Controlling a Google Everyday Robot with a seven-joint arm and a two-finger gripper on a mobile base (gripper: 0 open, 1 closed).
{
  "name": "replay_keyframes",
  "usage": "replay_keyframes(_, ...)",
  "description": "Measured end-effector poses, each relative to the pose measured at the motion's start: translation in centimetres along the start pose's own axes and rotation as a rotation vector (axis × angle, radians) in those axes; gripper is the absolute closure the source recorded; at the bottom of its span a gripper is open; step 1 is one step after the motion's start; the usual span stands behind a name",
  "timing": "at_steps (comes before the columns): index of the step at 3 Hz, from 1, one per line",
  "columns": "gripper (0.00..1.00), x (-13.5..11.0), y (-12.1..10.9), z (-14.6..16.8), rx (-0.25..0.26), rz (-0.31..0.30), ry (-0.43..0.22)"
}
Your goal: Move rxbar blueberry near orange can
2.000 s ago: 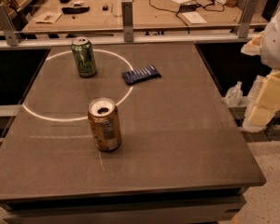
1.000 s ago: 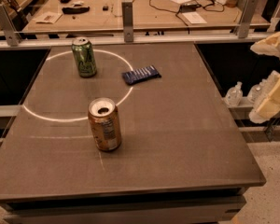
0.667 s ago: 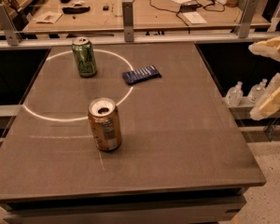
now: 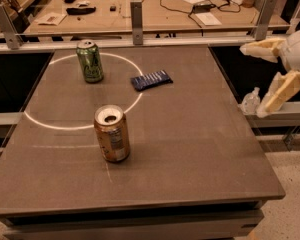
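Note:
The rxbar blueberry [image 4: 151, 79] is a flat dark navy wrapper with white print, lying flat on the grey table [image 4: 200, 149] on the right side of a white painted circle. The orange can [image 4: 111, 133] stands upright in front of it, toward the table's near left, top open. My gripper [image 4: 262, 81] is at the right edge of the view, off the table's right side and well right of the bar. Its two cream fingers [image 4: 281, 90] are spread apart and hold nothing.
A green can [image 4: 90, 60] stands upright at the back left inside the white circle [image 4: 50, 126]. A metal rail [image 4: 135, 40] with posts runs behind the table. A wooden bench [image 4: 155, 11] with cables and tools lies beyond. A clear plastic bottle [image 4: 250, 102] sits at the right.
My gripper has shifted left at the right edge of the view, and its fingers have spread. The cans and the bar have not moved.

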State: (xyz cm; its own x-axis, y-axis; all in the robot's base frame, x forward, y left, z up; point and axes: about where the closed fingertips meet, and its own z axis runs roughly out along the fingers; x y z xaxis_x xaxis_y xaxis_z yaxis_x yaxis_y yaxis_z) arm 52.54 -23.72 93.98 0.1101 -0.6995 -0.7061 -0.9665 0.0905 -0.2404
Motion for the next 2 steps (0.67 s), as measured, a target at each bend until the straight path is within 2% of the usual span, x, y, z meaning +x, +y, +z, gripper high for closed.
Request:
replay_keyframes(1, 0.00, -0.32, -2.77, 3.53, -0.083, -0.025, 0.042)
replay_keyframes(2, 0.00, -0.29, -2.80, 3.54, -0.082, -0.025, 0.042)
